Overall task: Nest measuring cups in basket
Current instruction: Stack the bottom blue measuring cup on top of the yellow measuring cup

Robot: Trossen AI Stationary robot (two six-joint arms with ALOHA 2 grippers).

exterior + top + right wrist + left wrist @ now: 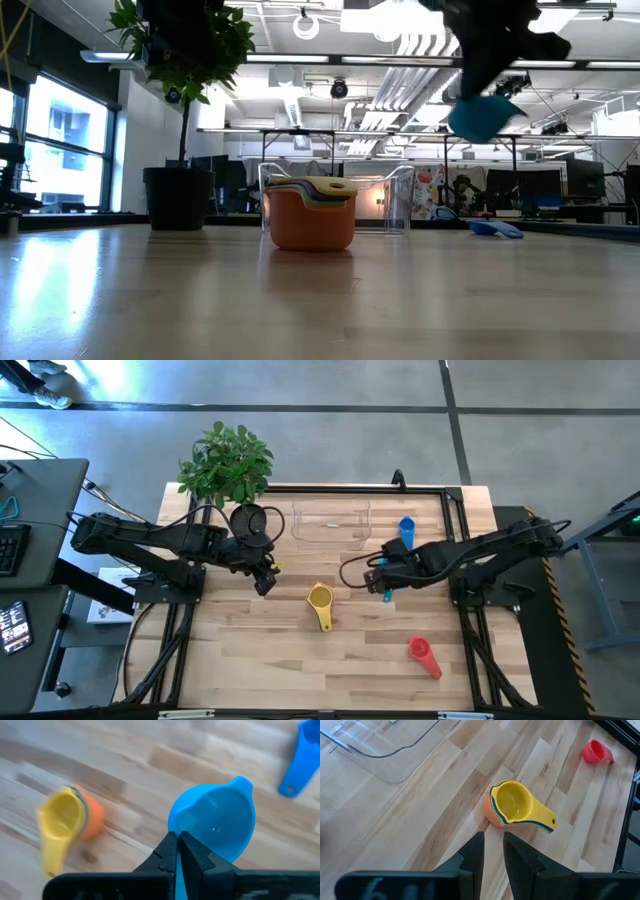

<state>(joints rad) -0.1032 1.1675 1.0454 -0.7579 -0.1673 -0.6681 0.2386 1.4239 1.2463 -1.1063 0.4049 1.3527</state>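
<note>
Nearest the worktop's front edge lies the red cup (422,652), toward the right corner; farther in, at mid-worktop, stands the nested stack (319,600), yellow on top, orange outermost; the left gripper (265,582) hovers just left of it, fingers narrowly parted, holding nothing; the right gripper (386,586) pinches a light-blue cup (215,822) aloft by its rim; behind, a blue cup (406,530) lies beside the clear basket (331,532) at the back edge.
</note>
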